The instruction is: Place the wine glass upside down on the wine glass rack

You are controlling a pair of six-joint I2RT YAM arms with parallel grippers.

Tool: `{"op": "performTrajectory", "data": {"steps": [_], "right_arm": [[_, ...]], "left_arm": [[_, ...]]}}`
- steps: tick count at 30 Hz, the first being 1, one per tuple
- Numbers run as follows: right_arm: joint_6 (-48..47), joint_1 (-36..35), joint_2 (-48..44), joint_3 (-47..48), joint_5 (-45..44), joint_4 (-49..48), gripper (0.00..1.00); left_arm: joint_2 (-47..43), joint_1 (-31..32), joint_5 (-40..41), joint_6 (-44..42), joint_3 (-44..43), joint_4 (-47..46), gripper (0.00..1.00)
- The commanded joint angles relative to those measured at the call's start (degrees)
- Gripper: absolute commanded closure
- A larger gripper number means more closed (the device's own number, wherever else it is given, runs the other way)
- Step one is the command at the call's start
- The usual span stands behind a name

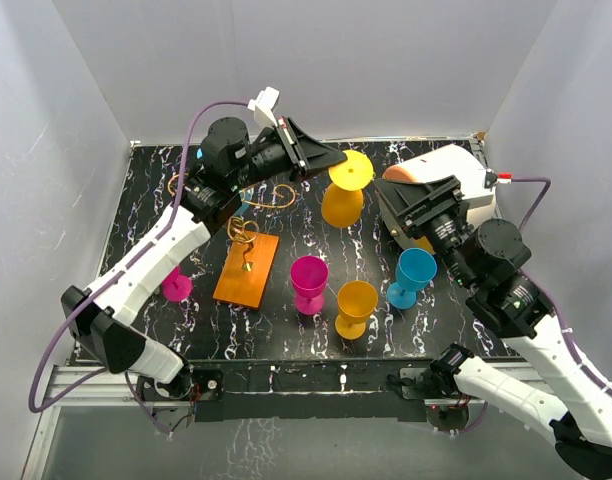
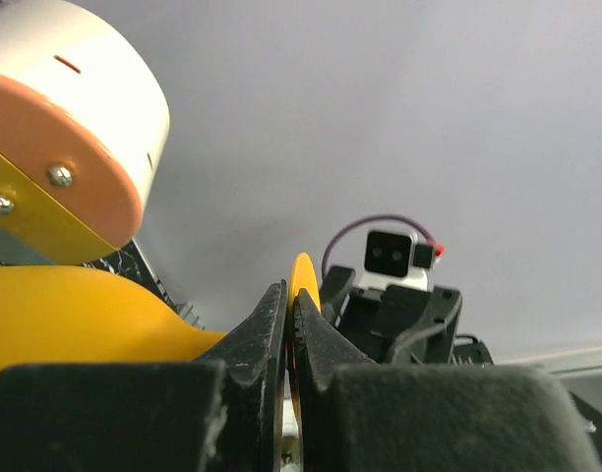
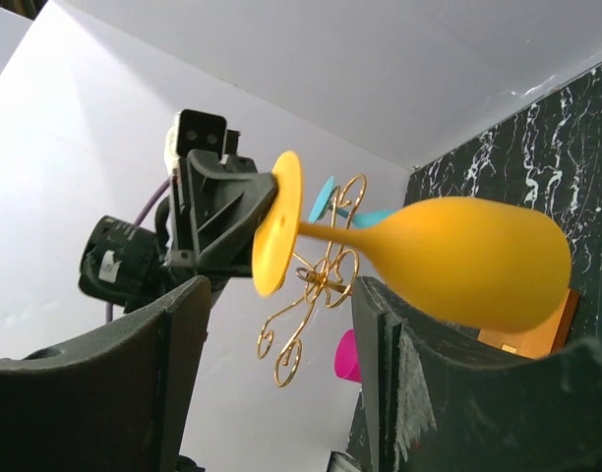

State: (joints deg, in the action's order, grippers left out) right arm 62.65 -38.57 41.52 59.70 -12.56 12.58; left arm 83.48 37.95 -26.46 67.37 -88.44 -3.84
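A yellow wine glass (image 1: 342, 203) hangs in the air at the back centre. My left gripper (image 1: 335, 159) is shut on the rim of its round foot (image 2: 302, 276), and the bowl (image 2: 75, 315) sticks out to one side. My right gripper (image 1: 391, 215) stands open just right of the bowl (image 3: 468, 261), fingers (image 3: 183, 324) apart and touching nothing. The wine glass rack has gold scroll wires (image 1: 248, 215) on an orange base (image 1: 246, 270) and stands left of the held glass. In the right wrist view its wires (image 3: 316, 285) show behind the glass's foot (image 3: 278, 221).
On the table stand a magenta glass (image 1: 309, 282), a yellow glass (image 1: 356, 306), a blue glass (image 1: 414, 274) and another magenta one (image 1: 176, 285) at the left. A teal glass (image 3: 326, 197) sits among the rack wires. A white-and-orange drum (image 1: 446, 168) is at the back right.
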Motion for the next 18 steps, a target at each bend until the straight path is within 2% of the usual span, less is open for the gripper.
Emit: {"op": "performTrajectory", "data": {"steps": [1, 5, 12, 18], "right_arm": [[-0.80, -0.14, -2.42, 1.33, -4.29, 0.20, 0.42], [-1.35, -0.19, -3.95, 1.29, -6.66, 1.96, 0.42], [-1.92, -0.17, -5.38, 1.39, -8.78, 3.75, 0.42], [-2.01, -0.18, -5.24, 0.90, -8.72, 3.94, 0.42]], "left_arm": [[2.92, -3.41, -4.44, 3.29, -4.54, -1.85, 1.00], [6.31, -5.82, -5.02, 2.89, -8.34, -0.16, 1.00], [8.74, -9.76, 0.96, -3.13, -17.03, 9.49, 1.00], [8.09, -15.42, 1.58, -3.10, -16.66, 10.87, 1.00]]}}
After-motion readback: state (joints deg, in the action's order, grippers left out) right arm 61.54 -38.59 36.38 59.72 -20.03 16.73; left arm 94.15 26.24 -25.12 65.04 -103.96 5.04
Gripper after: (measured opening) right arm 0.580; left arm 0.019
